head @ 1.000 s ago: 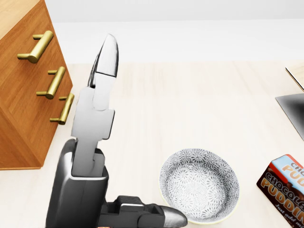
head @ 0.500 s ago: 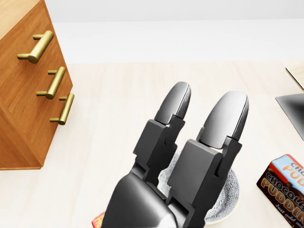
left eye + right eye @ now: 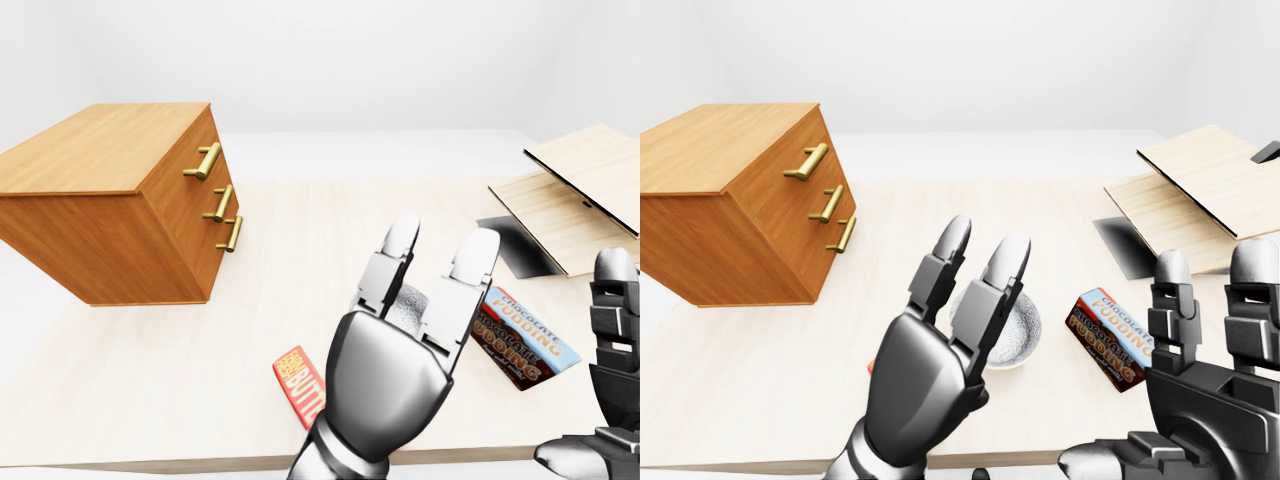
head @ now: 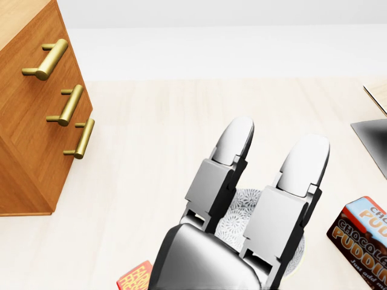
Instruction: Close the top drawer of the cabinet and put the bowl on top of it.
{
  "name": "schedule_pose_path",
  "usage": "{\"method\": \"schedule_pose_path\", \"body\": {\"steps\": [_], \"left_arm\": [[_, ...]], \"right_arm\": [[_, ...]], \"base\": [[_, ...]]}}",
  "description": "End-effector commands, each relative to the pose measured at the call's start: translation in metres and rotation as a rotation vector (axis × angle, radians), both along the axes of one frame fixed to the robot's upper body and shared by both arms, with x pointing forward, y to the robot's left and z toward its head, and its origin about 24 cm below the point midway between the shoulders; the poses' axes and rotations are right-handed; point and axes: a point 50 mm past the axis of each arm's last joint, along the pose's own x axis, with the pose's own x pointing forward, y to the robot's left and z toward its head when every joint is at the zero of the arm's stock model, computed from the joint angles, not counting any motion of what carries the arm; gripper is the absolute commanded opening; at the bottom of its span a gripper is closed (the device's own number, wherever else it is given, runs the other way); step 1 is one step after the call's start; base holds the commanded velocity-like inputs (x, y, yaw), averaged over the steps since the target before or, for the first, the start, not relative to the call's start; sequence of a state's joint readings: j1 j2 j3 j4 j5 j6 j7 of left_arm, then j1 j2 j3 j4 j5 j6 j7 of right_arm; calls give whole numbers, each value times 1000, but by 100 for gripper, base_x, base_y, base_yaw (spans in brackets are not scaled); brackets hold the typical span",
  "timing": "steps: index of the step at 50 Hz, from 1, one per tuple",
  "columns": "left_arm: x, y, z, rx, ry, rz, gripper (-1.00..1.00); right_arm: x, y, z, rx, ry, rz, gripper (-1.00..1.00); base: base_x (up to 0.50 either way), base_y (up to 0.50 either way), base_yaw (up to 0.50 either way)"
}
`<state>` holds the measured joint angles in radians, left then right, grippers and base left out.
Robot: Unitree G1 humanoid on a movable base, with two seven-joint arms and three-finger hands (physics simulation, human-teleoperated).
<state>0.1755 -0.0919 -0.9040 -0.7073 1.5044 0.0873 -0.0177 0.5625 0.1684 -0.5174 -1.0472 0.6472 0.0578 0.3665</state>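
The wooden cabinet (image 3: pixel 110 215) stands at the left of the table, with three gold handles; its top drawer handle (image 3: pixel 205 160) sits level with the others and all fronts look flush. The grey patterned bowl (image 3: pixel 1026 330) rests on the table and is mostly hidden behind my left hand (image 4: pixel 272 145). That hand is open, fingers stretched out, its back toward the camera, hovering over the bowl's near side without closing on it. My right hand (image 3: pixel 1215 265) stands open with fingers upright at the bottom right, holding nothing.
A chocolate pudding box (image 3: pixel 1108 337) lies just right of the bowl. A red butter box (image 3: pixel 298 385) lies near the table's bottom edge. Light wooden boards (image 3: pixel 575 195) and a dark flat sheet (image 3: pixel 515 248) occupy the right.
My left hand swung from the left, edge-on, to the right over the bowl, turning its back to the camera and covering most of the bowl. The camera has not moved.
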Motion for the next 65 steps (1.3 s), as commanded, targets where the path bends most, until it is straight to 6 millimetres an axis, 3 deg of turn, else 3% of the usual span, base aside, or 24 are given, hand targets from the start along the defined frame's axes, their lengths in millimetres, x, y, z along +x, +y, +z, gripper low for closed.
{"method": "schedule_pose_path", "body": {"steps": [1,16,24,43,65], "left_arm": [[9,-3,-5,48,-27,72,100],[18,-4,-20,87,2,101,100],[23,-12,-42,169,72,91,100],[26,-14,-50,219,94,99,100],[46,-12,-74,221,181,128,100]], "right_arm": [[0,0,0,-1,-3,-3,100],[-1,-1,1,0,-6,-4,100],[-1,-1,1,1,-7,-4,100],[-1,-1,1,2,-7,-5,100],[-2,-1,1,2,-9,-7,100]], "base": [[0,0,0],[0,0,0],[0,0,0],[0,0,0],[0,0,0]]}}
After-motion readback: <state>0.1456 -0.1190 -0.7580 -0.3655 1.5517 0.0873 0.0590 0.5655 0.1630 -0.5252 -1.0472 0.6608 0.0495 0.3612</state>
